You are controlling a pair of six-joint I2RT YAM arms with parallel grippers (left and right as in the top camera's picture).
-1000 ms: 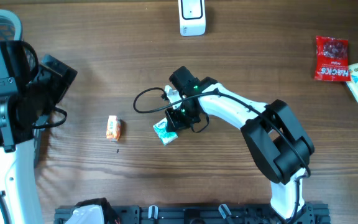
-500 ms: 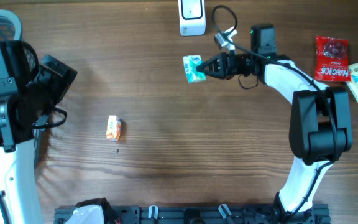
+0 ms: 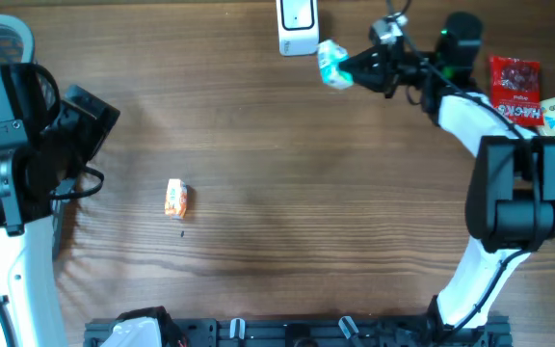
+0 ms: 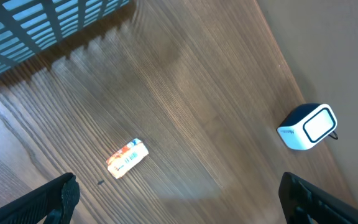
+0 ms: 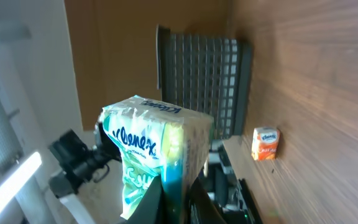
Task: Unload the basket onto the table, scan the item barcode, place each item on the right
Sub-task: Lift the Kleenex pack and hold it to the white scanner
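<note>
Beside scanner (image 3: 298, 26), clamped tissue pack (image 3: 332, 64)

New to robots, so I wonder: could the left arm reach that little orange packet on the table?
Probably yes. The left gripper is open, and only bare table lies between it and the orange packet.

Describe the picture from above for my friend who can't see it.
The right gripper holds a green-and-white tissue pack close to the white scanner at the far edge of the wooden table. A small orange packet lies alone farther left.
</note>
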